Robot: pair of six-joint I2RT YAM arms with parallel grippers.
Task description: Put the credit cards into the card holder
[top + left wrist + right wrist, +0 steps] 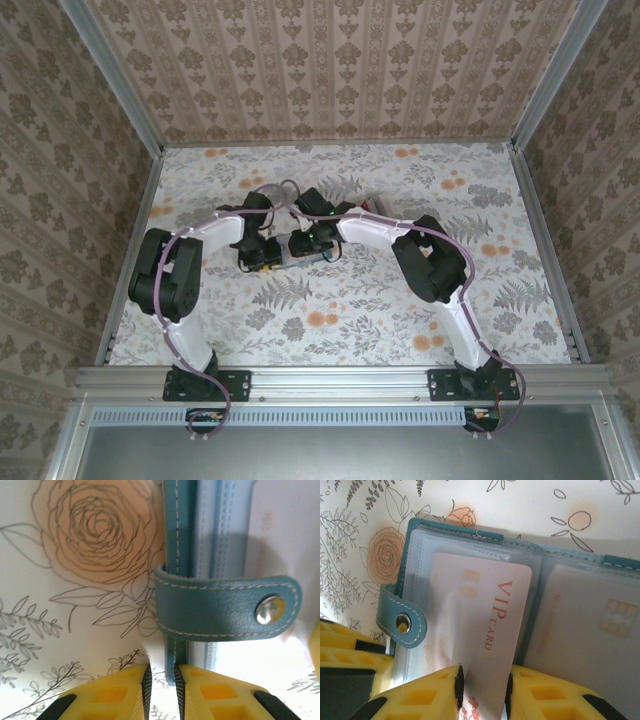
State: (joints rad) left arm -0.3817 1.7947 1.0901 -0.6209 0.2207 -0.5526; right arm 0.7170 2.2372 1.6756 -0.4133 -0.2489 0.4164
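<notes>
**Fig.** Floral table point(400, 300), with both arms meeting at its middle. The teal card holder point(422, 550) is open there. The left gripper point(162, 680) is clamped on its cover edge. A white VIP card point(485, 605) is partly inside the left clear sleeve, its near end between the right gripper point(482, 685) fingers; whether they pinch it cannot be told. A second card point(590, 630) sits in the neighbouring sleeve. For a clean finish, push the VIP card straight along the sleeve, with the card holder braced, until seated.

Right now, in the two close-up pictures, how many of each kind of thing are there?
2 cards: the VIP card and the chip card
1 card holder, teal, lying open
2 grippers: left gripper and right gripper
Total: 5
</notes>
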